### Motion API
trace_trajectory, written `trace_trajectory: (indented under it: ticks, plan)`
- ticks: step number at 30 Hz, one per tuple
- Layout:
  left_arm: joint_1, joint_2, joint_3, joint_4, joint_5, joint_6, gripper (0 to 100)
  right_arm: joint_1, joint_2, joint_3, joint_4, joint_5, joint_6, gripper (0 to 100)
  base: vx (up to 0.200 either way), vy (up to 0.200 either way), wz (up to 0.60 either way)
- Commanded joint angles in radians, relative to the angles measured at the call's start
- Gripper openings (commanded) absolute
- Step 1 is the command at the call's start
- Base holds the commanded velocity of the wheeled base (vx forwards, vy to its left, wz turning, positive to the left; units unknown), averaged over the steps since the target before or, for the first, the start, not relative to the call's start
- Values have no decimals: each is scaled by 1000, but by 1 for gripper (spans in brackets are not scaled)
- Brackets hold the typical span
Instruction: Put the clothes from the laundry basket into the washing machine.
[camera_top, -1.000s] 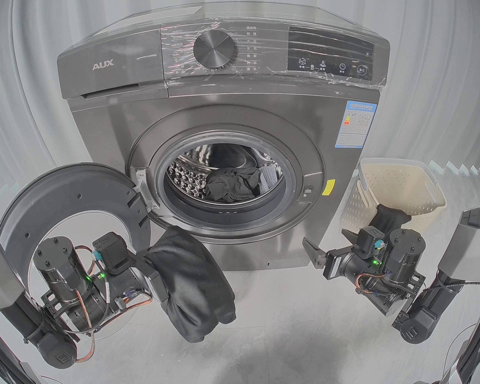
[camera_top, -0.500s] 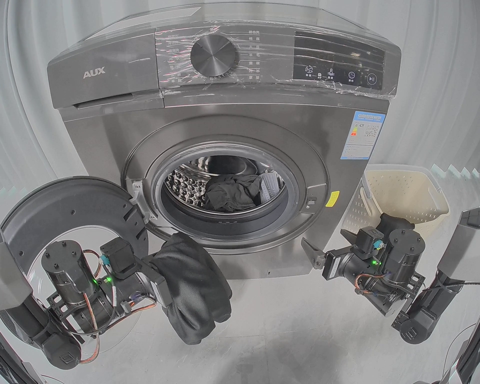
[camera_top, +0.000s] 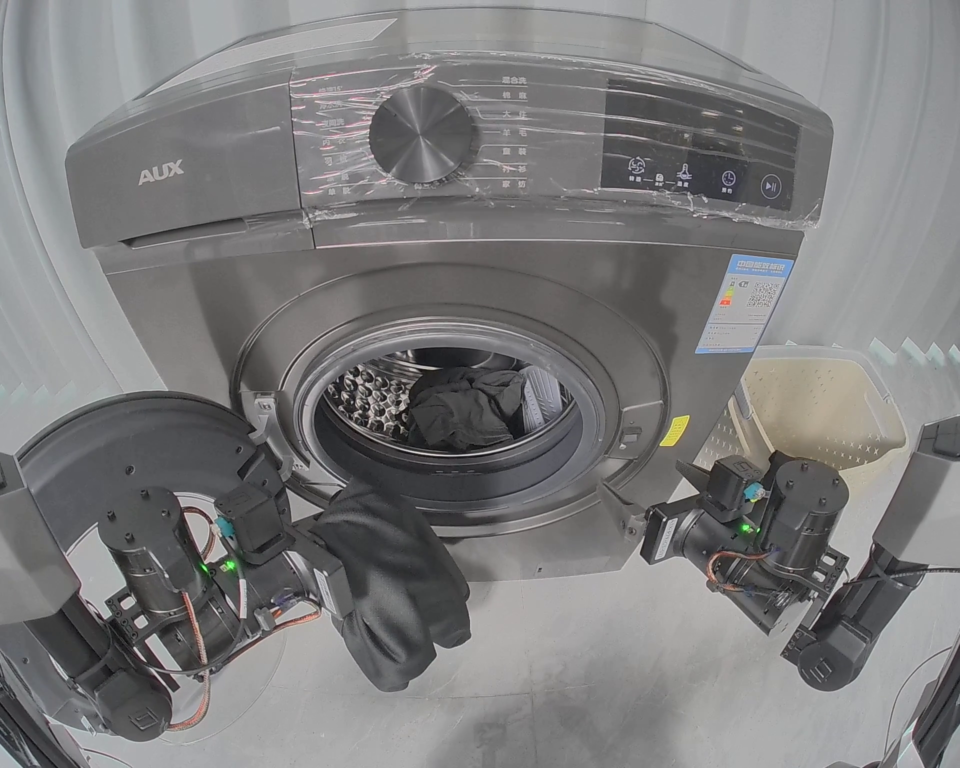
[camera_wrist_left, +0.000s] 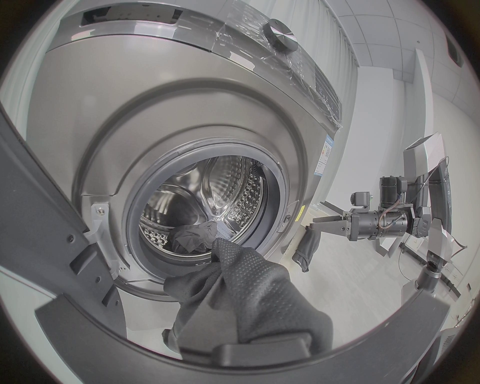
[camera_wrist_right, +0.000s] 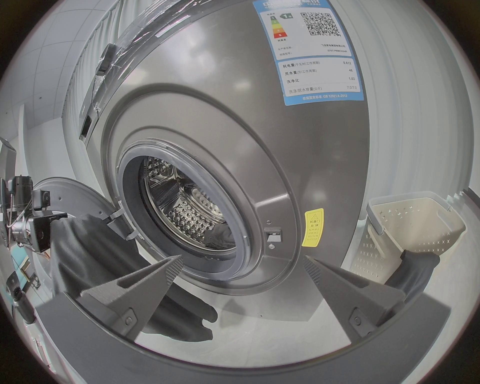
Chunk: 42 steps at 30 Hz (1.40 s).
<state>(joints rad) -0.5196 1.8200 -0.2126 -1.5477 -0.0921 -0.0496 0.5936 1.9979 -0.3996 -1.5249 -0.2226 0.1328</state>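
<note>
Left gripper (camera_top: 330, 585) was clamped shut on a black garment (camera_top: 400, 590), which hung from it in a thick bunched fold just below the lower rim of the porthole, not yet through it. Right gripper (camera_wrist_left: 316, 216) had its fingers spread wide with nothing between them, held low by the machine's right front corner, between the porthole and the basket. By size, then: the washing machine (camera_top: 450, 250) stood with its round door (camera_top: 130, 450) swung fully open to the left, leaving the drum (camera_top: 380, 385) clear to receive. The cream laundry basket (camera_top: 830, 400) sat on the floor just beside the machine's right side; its visible inner walls looked bare, though its bottom could not be made out. Inside the drum lay 1 dark crumpled garment (camera_top: 460, 405), resting on the near lower part. Over the basket's near rim hung 1 more dark piece (camera_wrist_right: 415, 267), half in and half out. As a judgement, the task stood about midway — 1 item loaded, 1 in hand and close to going in, and at least 1 left at the basket. Remaining work appeared to be lifting the held fold over the rim and into the drum, then fetching the draped piece — likely a job for the free right gripper.
</note>
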Motion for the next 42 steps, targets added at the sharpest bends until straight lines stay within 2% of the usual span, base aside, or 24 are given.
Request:
trace_trajectory:
  ticks: [1,11,16,19,24,28,33,38,41,42]
  plan:
    - [-4,13,1,0,0,-1,0,0,6,2,-1,0,1,100,0,0,0]
    - [-40,5,-4,0,2,-3,0,6,-1,5,-3,5,-1,100,60,0,0]
    - [-82,21,-21,0,2,-4,0,81,-33,31,-6,19,-1,100,0,0,0]
    - [-73,81,-79,0,2,-1,0,110,-39,41,-6,19,1,100,0,0,0]
    - [-66,142,-160,0,-1,-15,0,110,-41,48,-6,20,1,100,0,0,0]
    - [-66,205,-235,0,-3,-7,0,110,-37,48,-6,20,1,100,0,0,0]
    - [-65,295,-341,0,-5,-30,0,110,-33,61,-6,22,1,100,0,0,0]
    - [-66,363,-429,0,0,-79,0,112,-31,62,-6,22,1,100,0,0,0]
    - [-65,394,-462,0,2,-84,0,110,-30,62,-6,22,1,100,0,0,0]
    - [-63,426,-501,0,15,-84,0,110,-30,62,-6,22,1,100,0,0,0]
